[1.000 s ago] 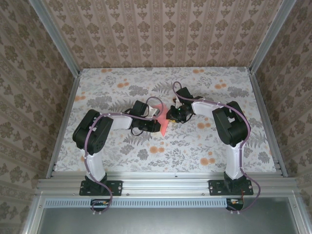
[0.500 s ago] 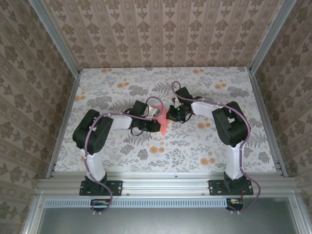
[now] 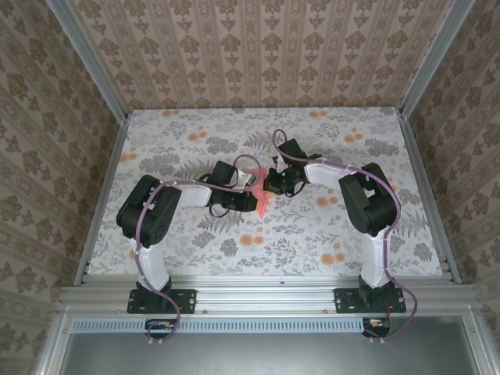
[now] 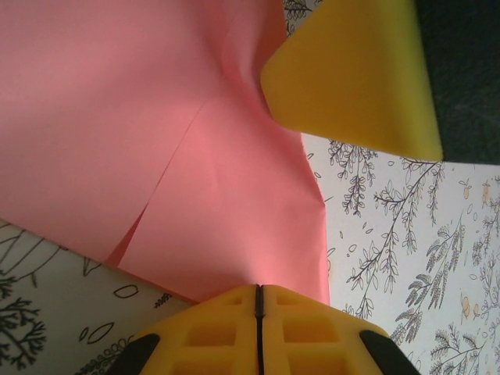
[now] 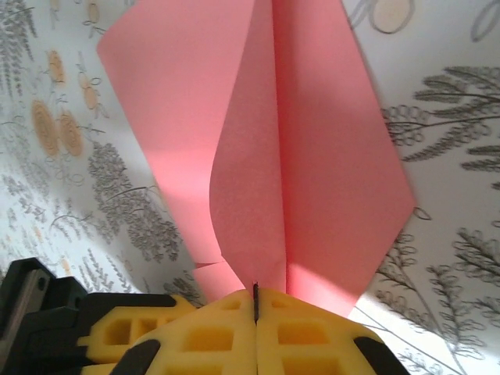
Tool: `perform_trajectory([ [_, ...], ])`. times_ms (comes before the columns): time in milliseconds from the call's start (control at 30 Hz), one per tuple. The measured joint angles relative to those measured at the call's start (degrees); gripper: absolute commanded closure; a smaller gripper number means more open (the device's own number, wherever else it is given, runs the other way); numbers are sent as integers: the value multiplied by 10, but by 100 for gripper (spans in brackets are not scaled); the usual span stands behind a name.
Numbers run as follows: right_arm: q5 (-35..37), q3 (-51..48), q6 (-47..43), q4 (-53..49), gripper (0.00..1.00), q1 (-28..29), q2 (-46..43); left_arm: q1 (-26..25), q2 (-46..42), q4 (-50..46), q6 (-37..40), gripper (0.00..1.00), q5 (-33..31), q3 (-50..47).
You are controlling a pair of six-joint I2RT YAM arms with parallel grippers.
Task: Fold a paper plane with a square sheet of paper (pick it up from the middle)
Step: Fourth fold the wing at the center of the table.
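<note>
The coral-pink sheet of paper [image 3: 262,203] is folded and creased into a pointed shape and lies on the flowered table between both arms. In the left wrist view the paper [image 4: 156,141] fans out from my left gripper [image 4: 258,287], which is shut on its edge. The right gripper's yellow finger [image 4: 351,78] touches the paper's far side there. In the right wrist view the paper [image 5: 305,156] rises as a folded ridge from my right gripper [image 5: 255,291], shut on the fold. From above, the left gripper [image 3: 248,200] and right gripper [image 3: 270,186] meet at the paper.
The flowered tabletop [image 3: 328,226] is bounded by aluminium rails [image 3: 266,293] at the front and patterned walls on the other sides. The left gripper's yellow fingers [image 5: 133,332] sit close beside my right gripper.
The right gripper has closed onto the paper's fold and shifted slightly left. The paper still lies on the table between the grippers. The left gripper has kept its grip.
</note>
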Motion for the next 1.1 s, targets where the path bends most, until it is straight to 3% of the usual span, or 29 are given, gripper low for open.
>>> perform_trajectory([
  [1100,-34,25,16,16,93,19,38,6,3,15,0,93,17,-7],
])
